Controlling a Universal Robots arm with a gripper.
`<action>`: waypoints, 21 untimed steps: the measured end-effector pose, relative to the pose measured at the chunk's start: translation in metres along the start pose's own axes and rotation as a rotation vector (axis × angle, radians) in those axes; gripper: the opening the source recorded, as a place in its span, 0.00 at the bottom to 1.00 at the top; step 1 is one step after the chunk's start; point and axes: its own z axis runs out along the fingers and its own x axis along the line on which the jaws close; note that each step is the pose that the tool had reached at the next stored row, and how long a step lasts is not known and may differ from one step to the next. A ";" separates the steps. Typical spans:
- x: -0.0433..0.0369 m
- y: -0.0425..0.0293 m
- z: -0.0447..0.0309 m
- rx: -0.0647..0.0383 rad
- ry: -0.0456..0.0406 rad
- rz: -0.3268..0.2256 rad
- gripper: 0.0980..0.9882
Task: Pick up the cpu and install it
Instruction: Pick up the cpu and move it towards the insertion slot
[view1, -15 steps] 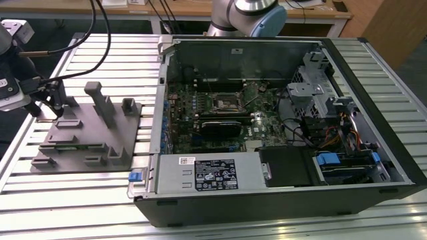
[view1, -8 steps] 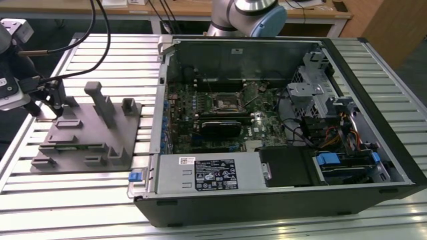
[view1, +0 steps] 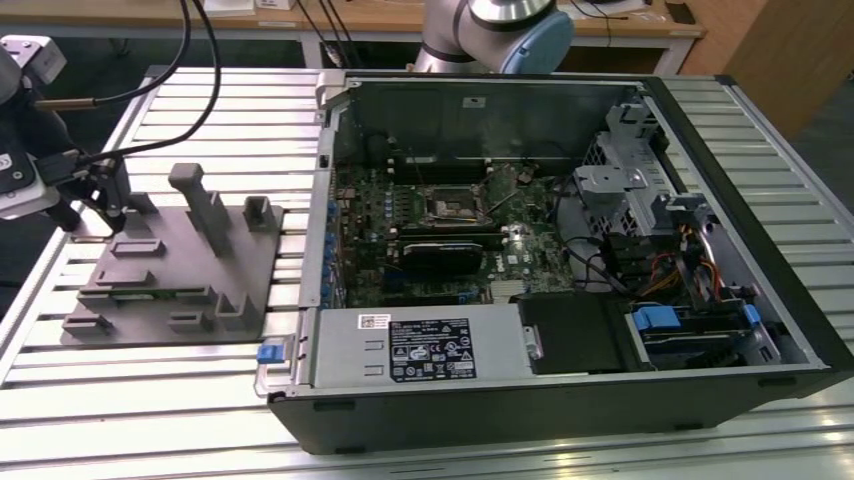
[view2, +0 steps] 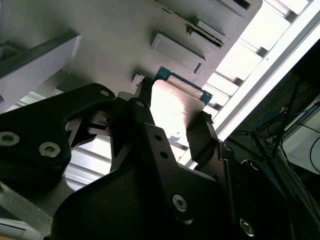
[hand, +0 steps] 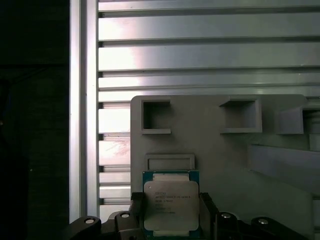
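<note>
Silvery-white on top with a thin green rim, the small square cpu (hand: 170, 205) is clenched between the two black fingers (hand: 137, 215) of the hand (hand: 171, 222), over the pale grey plastic holder block (hand: 225, 150). In the exterior view the hand sits at nine o'clock above that block on the slatted aluminium desk (view1: 200, 100). The open black computer case (view1: 534, 410) lies toward three o'clock.
</note>
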 end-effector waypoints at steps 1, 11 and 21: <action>0.0000 0.0000 -0.0002 0.000 0.0000 0.000 0.48; 0.0001 0.0002 -0.0032 0.000 0.0002 0.000 0.48; 0.0001 0.0007 -0.0097 0.000 0.0000 0.000 0.48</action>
